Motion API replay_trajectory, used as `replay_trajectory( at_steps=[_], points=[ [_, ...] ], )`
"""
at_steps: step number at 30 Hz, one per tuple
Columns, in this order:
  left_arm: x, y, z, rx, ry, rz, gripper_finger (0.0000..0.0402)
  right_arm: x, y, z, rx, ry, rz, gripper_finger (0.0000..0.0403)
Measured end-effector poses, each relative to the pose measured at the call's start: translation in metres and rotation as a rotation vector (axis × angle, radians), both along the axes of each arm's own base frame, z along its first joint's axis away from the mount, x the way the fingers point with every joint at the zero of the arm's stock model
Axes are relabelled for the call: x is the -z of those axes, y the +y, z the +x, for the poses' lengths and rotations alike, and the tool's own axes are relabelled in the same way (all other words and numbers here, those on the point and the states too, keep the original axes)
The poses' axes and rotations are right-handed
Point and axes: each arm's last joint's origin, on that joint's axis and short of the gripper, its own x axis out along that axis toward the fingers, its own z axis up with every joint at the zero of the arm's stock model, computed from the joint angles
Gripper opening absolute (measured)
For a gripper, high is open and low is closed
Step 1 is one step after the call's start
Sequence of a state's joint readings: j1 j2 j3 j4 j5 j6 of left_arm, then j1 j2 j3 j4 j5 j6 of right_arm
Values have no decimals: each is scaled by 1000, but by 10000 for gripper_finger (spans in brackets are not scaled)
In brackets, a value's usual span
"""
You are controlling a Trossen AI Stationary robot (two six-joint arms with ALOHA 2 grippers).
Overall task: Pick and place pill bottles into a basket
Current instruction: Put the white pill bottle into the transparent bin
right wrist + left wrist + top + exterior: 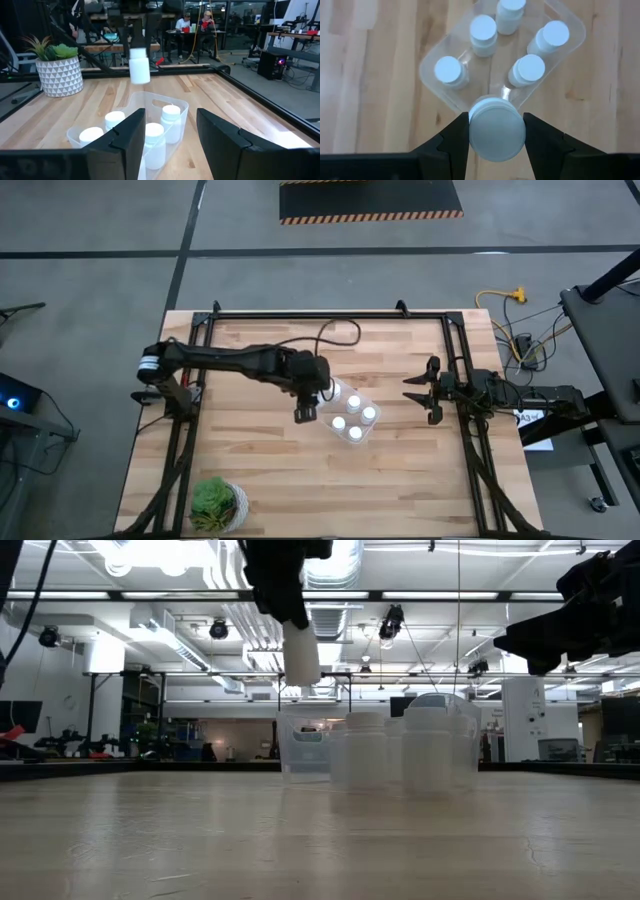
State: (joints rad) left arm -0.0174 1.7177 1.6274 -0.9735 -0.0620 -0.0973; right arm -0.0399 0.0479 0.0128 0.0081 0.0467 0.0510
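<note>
The clear basket (pixel 336 406) stands at the table's middle with several white pill bottles upright in it, such as one (pixel 483 31) in the left wrist view. The basket also shows in the low view (pixel 305 755) and the right wrist view (pixel 181 107). My left gripper (pixel 306 410) is shut on one more pill bottle (pixel 300 652), high over the basket's left end. My right gripper (pixel 410 390) is open and empty, at the table's right side, its fingers pointing at the basket. My left gripper pinches the pill bottle at its capped top end (pixel 496 125) between its two fingers (pixel 458 134), one on each side. The fingers come from above, pointing down. The bottle hangs upright below them (pixel 139 67), lifted clear of the basket's rim and the table.
A green potted plant (pixel 218 505) in a white patterned pot stands at the table's near left corner; it also shows in the right wrist view (pixel 59 67). Black frame rails (pixel 460 370) run along the table's left, right and far edges. People sit in the room beyond.
</note>
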Motion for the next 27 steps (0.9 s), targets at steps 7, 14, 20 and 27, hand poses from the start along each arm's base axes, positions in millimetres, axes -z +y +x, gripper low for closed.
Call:
replay_trajectory(
  at_steps=[7, 14, 20, 27],
  points=[
    [22, -14, 16, 37, 31, 3, 143, 0, 0, 0, 0, 0, -1, 166],
    [38, -17, 27, 51, 39, 68, 143, 0, 0, 0, -1, 0, -1, 166],
    [49, -17, 35, 58, 28, 93, 143, 0, 0, 0, 0, 0, -1, 166],
    [66, -16, 42, 60, 73, 95, 143, 0, 0, 0, 0, 0, 0, 166]
  ],
)
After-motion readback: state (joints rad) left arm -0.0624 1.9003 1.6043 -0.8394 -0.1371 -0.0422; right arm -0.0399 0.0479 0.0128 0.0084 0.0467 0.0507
